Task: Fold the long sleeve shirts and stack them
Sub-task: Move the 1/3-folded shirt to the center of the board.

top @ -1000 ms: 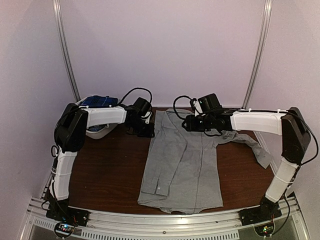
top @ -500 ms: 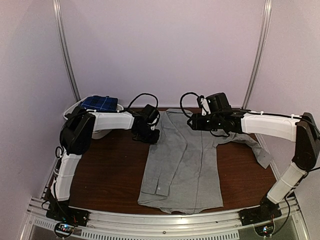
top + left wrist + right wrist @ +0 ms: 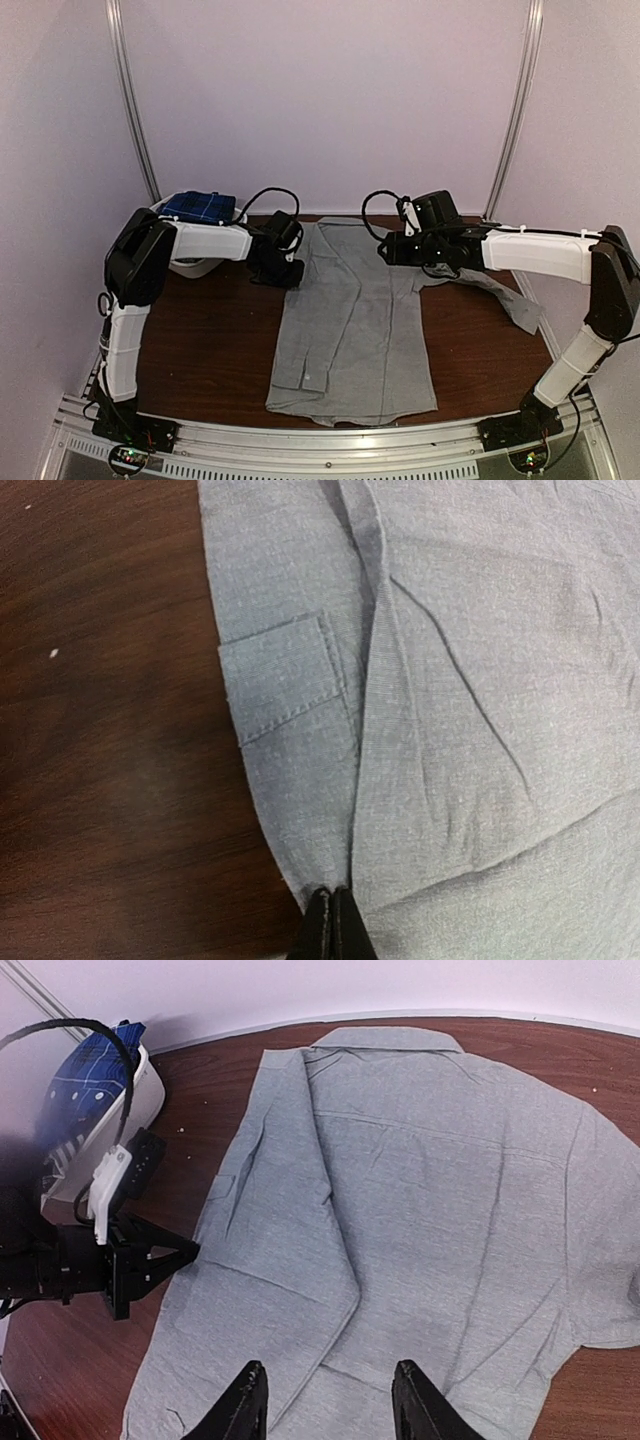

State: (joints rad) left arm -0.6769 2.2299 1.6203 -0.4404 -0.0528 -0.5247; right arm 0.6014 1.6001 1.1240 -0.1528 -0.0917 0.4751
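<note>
- Here, you are looking down on a dark wooden table (image 3: 210,340) with a grey shirt (image 3: 355,320) spread flat across its middle. The collar (image 3: 385,1038) is at the far edge and the hem (image 3: 350,410) lies toward the arm bases.
- The shirt's left side is folded in over the body, and a small chest pocket (image 3: 285,680) shows on that folded strip.
- Its right sleeve (image 3: 510,300) trails out over the table toward the right arm.
- Your left gripper (image 3: 330,925) sits low at the shirt's left edge, near the shoulder. Its two black fingertips are pressed together, pinching the cloth where a crease meets the edge.
- Your right gripper (image 3: 330,1385) hangs above the upper part of the shirt, near the collar. Its fingers stand apart and nothing is between them; only the cloth lies below.
- At the far left corner sits a white basket (image 3: 120,1110) holding a folded blue plaid shirt (image 3: 200,206), well apart from the grey one.
</note>
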